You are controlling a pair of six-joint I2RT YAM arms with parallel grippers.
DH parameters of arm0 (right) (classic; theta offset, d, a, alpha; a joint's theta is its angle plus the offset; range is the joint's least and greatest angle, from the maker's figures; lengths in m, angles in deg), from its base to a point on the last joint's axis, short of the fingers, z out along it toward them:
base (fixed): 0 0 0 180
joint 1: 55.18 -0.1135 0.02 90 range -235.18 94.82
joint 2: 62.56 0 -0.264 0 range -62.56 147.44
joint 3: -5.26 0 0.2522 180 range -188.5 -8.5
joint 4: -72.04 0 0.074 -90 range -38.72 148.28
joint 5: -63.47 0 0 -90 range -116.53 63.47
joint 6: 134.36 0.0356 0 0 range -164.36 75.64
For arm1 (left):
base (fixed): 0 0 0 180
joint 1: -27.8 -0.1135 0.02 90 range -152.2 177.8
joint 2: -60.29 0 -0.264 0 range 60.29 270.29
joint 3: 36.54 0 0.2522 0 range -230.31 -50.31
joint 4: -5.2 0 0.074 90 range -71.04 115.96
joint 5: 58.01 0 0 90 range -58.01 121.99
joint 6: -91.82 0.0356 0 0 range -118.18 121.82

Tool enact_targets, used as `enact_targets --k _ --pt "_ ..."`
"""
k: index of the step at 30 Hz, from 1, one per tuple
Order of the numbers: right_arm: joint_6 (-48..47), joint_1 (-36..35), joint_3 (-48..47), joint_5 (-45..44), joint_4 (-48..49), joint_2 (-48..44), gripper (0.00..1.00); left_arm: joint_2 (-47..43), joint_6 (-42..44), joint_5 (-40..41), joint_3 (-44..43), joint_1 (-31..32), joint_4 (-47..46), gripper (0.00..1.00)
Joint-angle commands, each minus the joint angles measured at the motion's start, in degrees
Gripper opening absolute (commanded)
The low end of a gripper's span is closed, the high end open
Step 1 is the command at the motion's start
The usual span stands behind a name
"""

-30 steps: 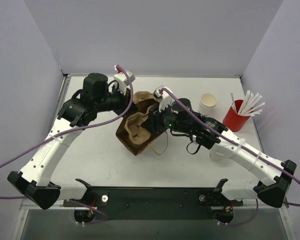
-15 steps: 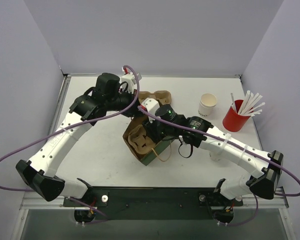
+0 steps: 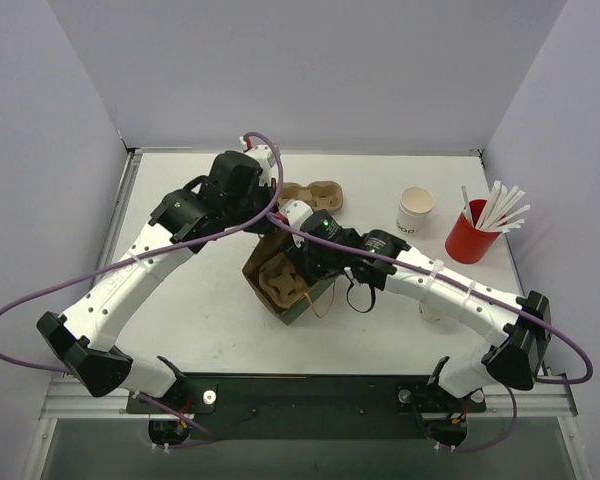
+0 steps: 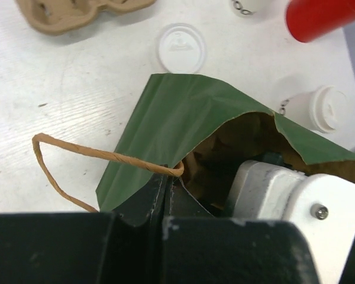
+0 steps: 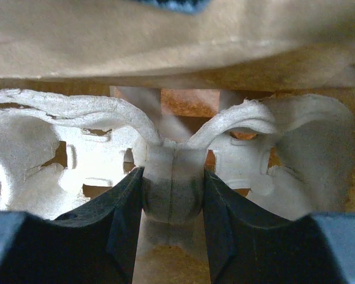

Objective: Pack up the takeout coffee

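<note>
One white paper cup with a tan inside stands open at the back right. A second white cup with a lid on shows in the left wrist view beside the bag; in the top view my right arm hides it. A green paper bag lies open in the middle. My left gripper is shut on the bag's rim by its twine handle. My right gripper is inside the bag, shut on the centre post of a brown pulp cup carrier.
A second pulp carrier lies at the back centre. A loose white lid lies near it. A red cup of white straws stands at the far right. Grey walls enclose the table.
My right gripper has pushed the carrier down into the bag. The bag has turned and its green side now shows. My left arm has shifted right, holding the rim.
</note>
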Motion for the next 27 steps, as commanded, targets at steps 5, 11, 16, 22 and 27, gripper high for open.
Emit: enact_targets --k 5,11,16,22,27 --pt "-0.46 -0.35 1.98 1.18 -2.29 5.03 0.22 1.08 -1.87 12.07 0.80 2.46 0.26 0.00" --pt "-0.55 -0.18 3.48 3.56 -2.47 6.53 0.21 2.13 2.09 11.98 0.38 2.20 -0.80 0.00" --pt "-0.46 -0.26 3.21 3.03 -3.00 7.76 0.21 4.42 4.64 8.48 -2.27 2.20 -0.36 0.00" --pt "-0.11 -0.26 3.57 2.85 -2.74 8.20 0.22 4.95 6.40 4.61 -1.74 2.11 -1.41 0.00" --pt "-0.28 -0.18 3.74 3.21 -2.73 7.76 0.22 4.51 6.93 1.35 -1.21 1.76 -3.34 0.00"
